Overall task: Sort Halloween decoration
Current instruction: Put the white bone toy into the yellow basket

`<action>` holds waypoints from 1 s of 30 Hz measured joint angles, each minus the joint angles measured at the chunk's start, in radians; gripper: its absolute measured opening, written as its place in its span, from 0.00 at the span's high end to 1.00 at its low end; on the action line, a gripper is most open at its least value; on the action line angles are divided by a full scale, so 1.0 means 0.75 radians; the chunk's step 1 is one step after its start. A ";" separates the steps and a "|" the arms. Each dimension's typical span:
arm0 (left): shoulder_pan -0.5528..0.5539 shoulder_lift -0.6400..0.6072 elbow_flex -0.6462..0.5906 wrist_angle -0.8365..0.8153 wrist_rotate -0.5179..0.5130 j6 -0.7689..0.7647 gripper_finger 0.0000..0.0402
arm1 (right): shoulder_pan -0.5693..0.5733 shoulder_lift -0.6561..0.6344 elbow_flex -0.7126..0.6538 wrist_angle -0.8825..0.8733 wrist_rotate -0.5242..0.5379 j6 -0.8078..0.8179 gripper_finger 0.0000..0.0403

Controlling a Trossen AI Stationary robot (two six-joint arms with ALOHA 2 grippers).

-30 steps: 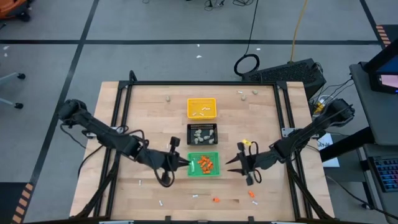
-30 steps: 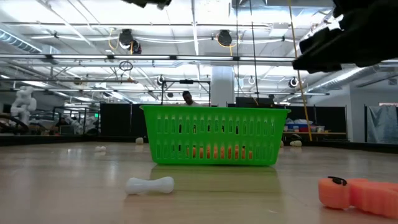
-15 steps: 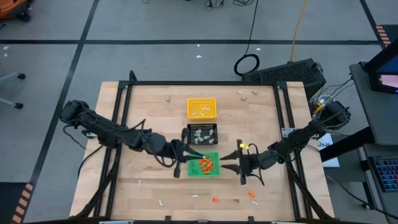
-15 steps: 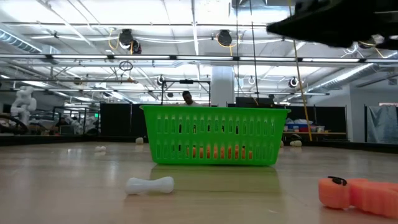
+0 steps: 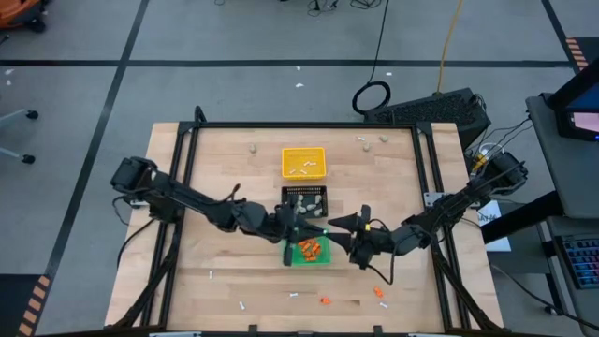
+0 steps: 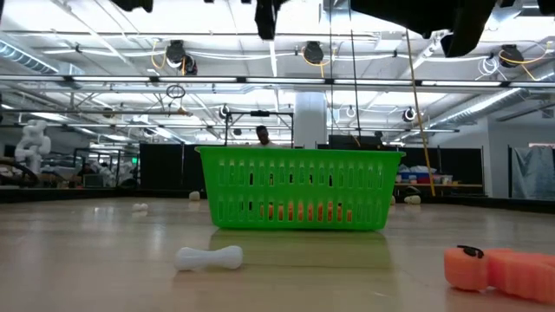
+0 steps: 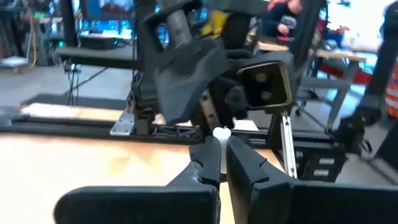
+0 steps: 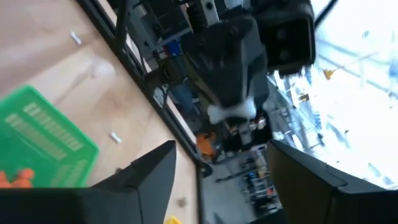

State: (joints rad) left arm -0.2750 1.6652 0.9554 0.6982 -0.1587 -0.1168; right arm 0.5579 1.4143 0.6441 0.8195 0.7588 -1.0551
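Overhead, your two arms meet above the green tray (image 5: 309, 250), nearest of three trays lined up down the middle of the wooden table (image 5: 225, 159); the black tray (image 5: 305, 199) sits in the middle and the yellow tray (image 5: 303, 162) beyond it. Your left gripper (image 5: 298, 226) reaches in over the gap between the black and green trays, its fingers (image 7: 249, 167) pressed together on a thin white stick (image 7: 221, 134), whose rounded end shows above the fingertips in the left wrist view. Your right gripper (image 5: 335, 226) faces it from the other side, just beside the green tray's far right corner, with its fingers (image 8: 152, 171) spread wide and nothing between them. In the right wrist view you see the left gripper head-on, the white stick (image 8: 232, 112) crosswise at its tip.

Orange bits (image 5: 312, 247) lie heaped in the green tray, beige-grey lumps (image 5: 306, 198) in the black tray, and white sticks (image 5: 302, 169) in the yellow one. Loose pieces remain on the table: an orange bit (image 5: 325, 301) and another (image 5: 379, 292) near the front edge, white sticks (image 5: 245, 306) scattered along the front, and lumps (image 5: 251, 148) near the far edge. From table height, a white stick (image 6: 209, 257) and an orange piece (image 6: 499, 269) lie in front of the green tray (image 6: 299, 188).
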 joint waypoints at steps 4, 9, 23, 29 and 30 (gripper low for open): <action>0.011 0.062 0.000 0.111 -0.007 -0.079 0.98 | 0.000 0.000 0.000 0.004 0.007 -0.103 0.39; 0.012 0.132 0.000 0.267 -0.013 -0.085 0.98 | 0.000 0.000 0.000 0.021 0.007 -0.136 0.41; 0.019 0.239 0.000 0.428 -0.072 -0.151 0.98 | 0.000 0.000 0.000 0.040 -0.004 -0.218 0.51; 0.019 0.239 0.000 0.432 -0.073 -0.152 0.98 | 0.000 0.000 0.000 0.028 -0.004 -0.211 0.59; 0.019 0.239 0.000 0.430 -0.073 -0.152 0.98 | 0.000 0.000 0.000 0.028 -0.004 -0.211 0.61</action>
State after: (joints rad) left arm -0.2611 1.8446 0.9554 1.0204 -0.2134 -0.2306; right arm 0.5581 1.4143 0.6441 0.8406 0.7555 -1.2131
